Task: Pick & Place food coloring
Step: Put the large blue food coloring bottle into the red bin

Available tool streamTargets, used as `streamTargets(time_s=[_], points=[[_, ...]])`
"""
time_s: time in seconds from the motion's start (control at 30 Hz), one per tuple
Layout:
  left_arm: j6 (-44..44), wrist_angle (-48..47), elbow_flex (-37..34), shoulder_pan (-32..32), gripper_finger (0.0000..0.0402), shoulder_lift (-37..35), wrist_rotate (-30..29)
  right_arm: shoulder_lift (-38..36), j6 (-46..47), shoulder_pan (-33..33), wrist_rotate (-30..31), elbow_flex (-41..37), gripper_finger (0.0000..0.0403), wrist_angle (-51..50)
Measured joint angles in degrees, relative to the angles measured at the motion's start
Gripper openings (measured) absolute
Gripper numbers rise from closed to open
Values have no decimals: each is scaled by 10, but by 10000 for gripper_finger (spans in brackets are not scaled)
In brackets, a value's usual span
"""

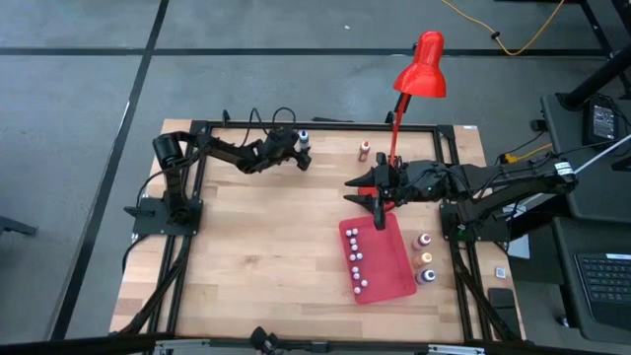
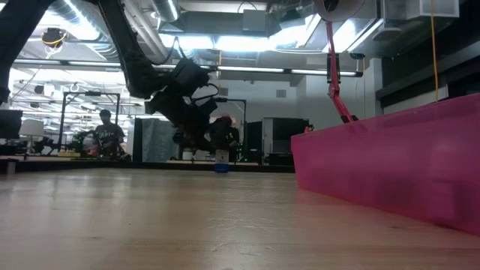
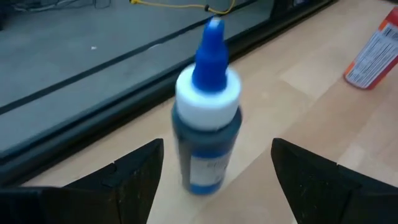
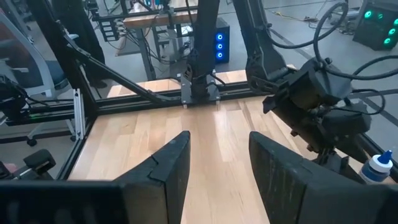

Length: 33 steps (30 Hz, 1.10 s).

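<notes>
A blue food coloring bottle (image 3: 208, 124) with a white collar and a blue tip stands upright on its base near the table's far edge (image 1: 304, 138). My left gripper (image 3: 217, 146) is open, with one finger on each side of the bottle and a gap to both; it also shows in the high view (image 1: 296, 151). My right gripper (image 4: 219, 135) hangs open and holds nothing, above the far end of the red tray (image 1: 394, 281). Several small whitish bottles (image 1: 357, 264) stand in the tray.
An orange-labelled bottle (image 1: 365, 150) stands at the far edge, right of the blue one. Three more bottles (image 1: 426, 258) stand in a row right of the tray. A red desk lamp (image 1: 422, 67) rises behind my right arm. Bare wood lies at the table's left and middle.
</notes>
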Motion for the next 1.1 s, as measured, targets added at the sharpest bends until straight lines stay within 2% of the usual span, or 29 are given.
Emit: streamTargets(time_s=[0.27,0.63,1.1], points=[[12,-47,41,2,292,0,-3,0,0,0,0,0,165,0],[7,-32,43,25,292,33,35,0,0,0,0,0,165,0],[27,-25,80,26,292,50,41,0,-2,0,0,0,165,-7]])
